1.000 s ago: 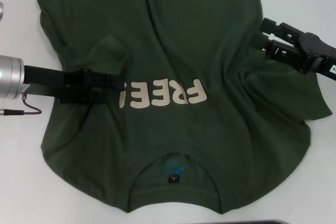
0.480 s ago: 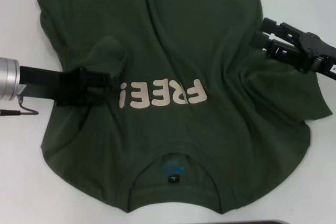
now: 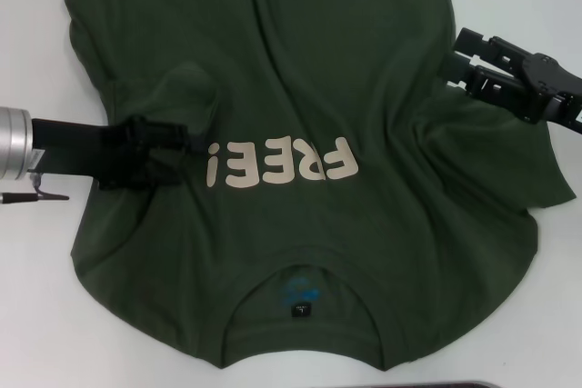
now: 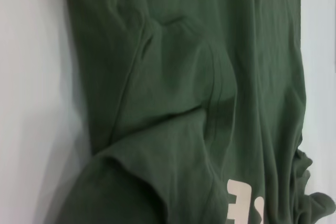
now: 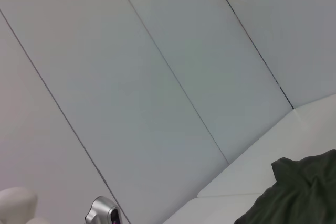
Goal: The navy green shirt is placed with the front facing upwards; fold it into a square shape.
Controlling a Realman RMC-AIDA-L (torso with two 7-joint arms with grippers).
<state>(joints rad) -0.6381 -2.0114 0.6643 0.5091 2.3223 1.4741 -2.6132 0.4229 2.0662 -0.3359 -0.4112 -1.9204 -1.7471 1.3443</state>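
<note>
The big, soft, dark green shirt (image 3: 300, 88) lies spread out on the white table (image 3: 36, 315), cream letters up. The left gripper (image 3: 186, 145) rests on it beside the letters; its jaws are open. The right gripper (image 3: 455, 56) sits open at the shirt's right edge.

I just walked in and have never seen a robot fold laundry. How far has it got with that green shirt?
Barely begun. The navy green shirt lies spread on the white table, letters up, with no fold made yet. In hand: the left gripper sits on the bunched cloth beside the lettering, and the right gripper is at the opposite edge. Every fold into a square is left.
</note>
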